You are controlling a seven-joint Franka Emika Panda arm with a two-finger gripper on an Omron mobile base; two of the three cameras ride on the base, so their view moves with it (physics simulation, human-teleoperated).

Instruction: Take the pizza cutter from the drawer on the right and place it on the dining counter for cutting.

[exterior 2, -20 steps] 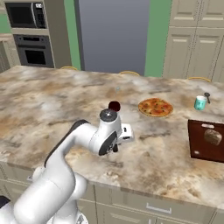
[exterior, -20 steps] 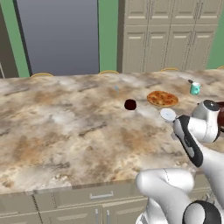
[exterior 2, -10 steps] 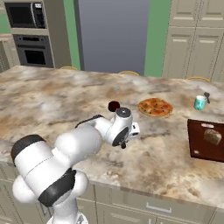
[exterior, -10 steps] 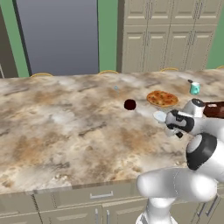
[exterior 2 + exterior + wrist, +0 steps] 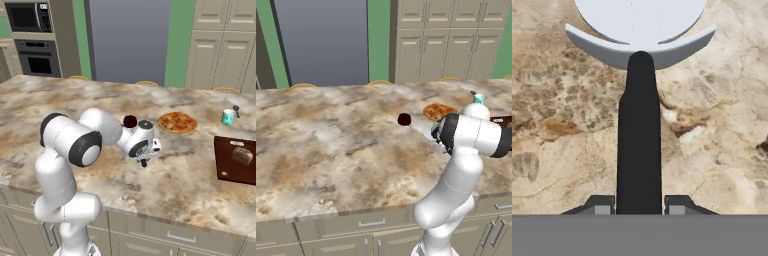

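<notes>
Marbled brown-and-beige stone of the counter filled the middle of both base views, with beige cabinet fronts below it. In the hand view the cutter ran up the centre of the frame: black handle rising from the bottom, pale round wheel at the top edge with a grey curved guard under it. The gripper sat at the bottom centre, one fingertip pressed against each side of the handle, so the fingers were closed on the cutter. Stone lay behind the cutter; whether the wheel touched it could not be told.

In the right base view the gripper sat centre frame, pointing down over the counter, just below a small dark red round object and left of the pizza. A teal cup stood at right, and a dark board with a bread piece lay at the right edge.
</notes>
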